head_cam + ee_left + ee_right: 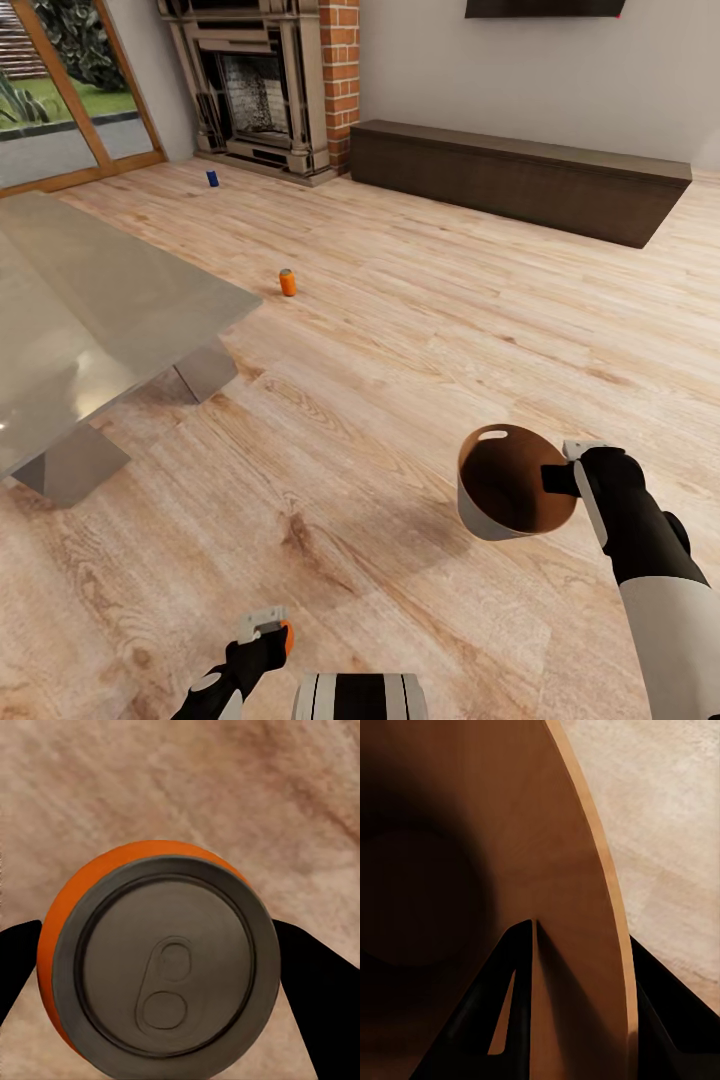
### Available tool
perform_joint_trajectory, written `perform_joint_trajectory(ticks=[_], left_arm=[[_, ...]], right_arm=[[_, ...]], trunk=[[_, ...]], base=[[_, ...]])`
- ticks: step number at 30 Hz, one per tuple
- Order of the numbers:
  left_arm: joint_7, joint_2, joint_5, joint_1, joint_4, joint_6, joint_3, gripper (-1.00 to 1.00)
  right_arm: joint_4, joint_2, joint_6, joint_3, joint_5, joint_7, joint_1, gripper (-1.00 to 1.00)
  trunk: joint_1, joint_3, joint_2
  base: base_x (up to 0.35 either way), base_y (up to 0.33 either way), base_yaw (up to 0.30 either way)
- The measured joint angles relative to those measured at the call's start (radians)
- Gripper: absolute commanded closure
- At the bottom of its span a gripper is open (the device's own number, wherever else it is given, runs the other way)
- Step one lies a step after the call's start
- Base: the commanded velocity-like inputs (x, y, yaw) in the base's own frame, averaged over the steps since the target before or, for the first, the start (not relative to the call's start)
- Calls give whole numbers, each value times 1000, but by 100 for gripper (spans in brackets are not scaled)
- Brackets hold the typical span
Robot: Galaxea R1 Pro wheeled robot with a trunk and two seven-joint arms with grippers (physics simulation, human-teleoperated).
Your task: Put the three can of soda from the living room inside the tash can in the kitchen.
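An orange can (288, 283) stands on the wood floor (420, 330) just beyond the grey table (100, 300); a blue can (212, 178) stands farther off, near the fireplace (260, 85). The right gripper (560, 478) clamps the trash can's (500, 485) rim, and the left gripper (268, 632) grips another orange can (287, 637)

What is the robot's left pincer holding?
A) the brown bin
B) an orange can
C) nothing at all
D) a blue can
B: the left pincer has its two dark fingers on either side of an orange can, seen from its grey top, while the brown bin hangs from the right pincer.
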Motion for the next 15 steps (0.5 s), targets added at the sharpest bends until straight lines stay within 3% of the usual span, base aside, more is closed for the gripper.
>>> perform_joint_trajectory(ticks=[5, 15], left_arm=[[1, 0, 1, 0, -1, 1, 0, 100], [-1, -1, -2, -1, -1, 17, -1, 100]], right_arm=[[0, 0, 0, 0, 1, 0, 0, 100], [0, 0, 0, 1, 1, 0, 0, 100]], trunk=[[0, 0, 0], [-5, 39, 2]], base=[[0, 0, 0], [0, 0, 0]])
